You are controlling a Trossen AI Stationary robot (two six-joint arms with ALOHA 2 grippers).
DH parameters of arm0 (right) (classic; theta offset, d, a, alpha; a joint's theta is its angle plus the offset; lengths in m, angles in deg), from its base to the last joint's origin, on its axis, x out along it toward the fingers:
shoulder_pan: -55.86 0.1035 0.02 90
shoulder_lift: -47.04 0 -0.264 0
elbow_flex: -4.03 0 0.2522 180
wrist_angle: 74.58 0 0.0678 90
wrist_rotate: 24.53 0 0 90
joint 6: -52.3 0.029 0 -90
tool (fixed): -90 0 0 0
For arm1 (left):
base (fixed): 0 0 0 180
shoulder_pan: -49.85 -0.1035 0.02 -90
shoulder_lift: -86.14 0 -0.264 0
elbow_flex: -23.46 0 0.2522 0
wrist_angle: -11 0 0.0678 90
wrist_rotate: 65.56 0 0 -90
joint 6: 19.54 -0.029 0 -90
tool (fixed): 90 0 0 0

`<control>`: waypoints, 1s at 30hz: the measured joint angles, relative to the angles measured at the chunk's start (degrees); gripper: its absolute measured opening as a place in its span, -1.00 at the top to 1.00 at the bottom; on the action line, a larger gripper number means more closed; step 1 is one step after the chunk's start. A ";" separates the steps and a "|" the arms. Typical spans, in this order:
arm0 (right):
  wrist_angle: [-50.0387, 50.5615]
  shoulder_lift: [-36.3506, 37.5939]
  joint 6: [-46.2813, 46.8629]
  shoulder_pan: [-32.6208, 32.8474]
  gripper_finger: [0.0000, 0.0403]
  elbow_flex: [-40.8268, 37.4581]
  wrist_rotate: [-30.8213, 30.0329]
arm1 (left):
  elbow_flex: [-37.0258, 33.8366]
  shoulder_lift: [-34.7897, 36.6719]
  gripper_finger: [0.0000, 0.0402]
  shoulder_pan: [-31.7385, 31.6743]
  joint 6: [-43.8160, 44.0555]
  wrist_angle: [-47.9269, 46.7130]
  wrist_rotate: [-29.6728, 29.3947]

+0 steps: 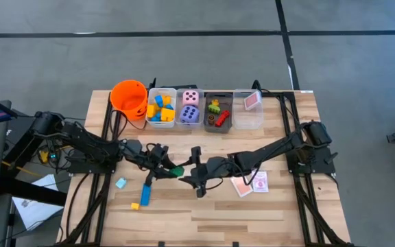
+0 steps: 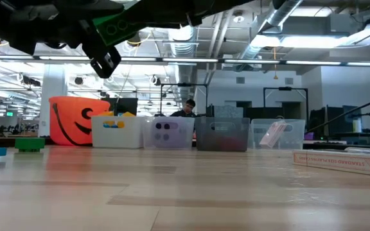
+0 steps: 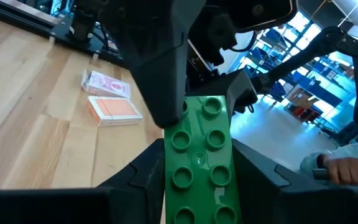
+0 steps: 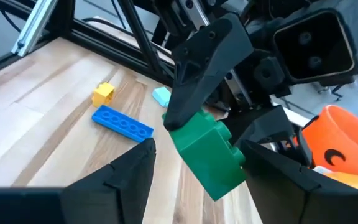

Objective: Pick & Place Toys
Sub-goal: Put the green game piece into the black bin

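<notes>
- Wooden table (image 1: 211, 209) is seen from above.
- Green block (image 1: 175, 171) is held mid-table, w/ left gripper (image 1: 166, 169) pinching it.
- Right gripper (image 1: 186, 173) jaws are spread just beside the block.
- Orange bucket (image 1: 129, 97) is set beyond the block, at the far edge.

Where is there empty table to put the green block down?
Bare wood lies along the table's near edge, below the blue bar and cards. The back row from orange bucket to clear bins is crowded.
</notes>
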 joint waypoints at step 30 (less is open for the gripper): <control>0.64 -0.02 1.54 -0.84 0.57 0.00 -1.24 | 0.07 4.49 -0.74 -6.72 1.97 -8.82 5.72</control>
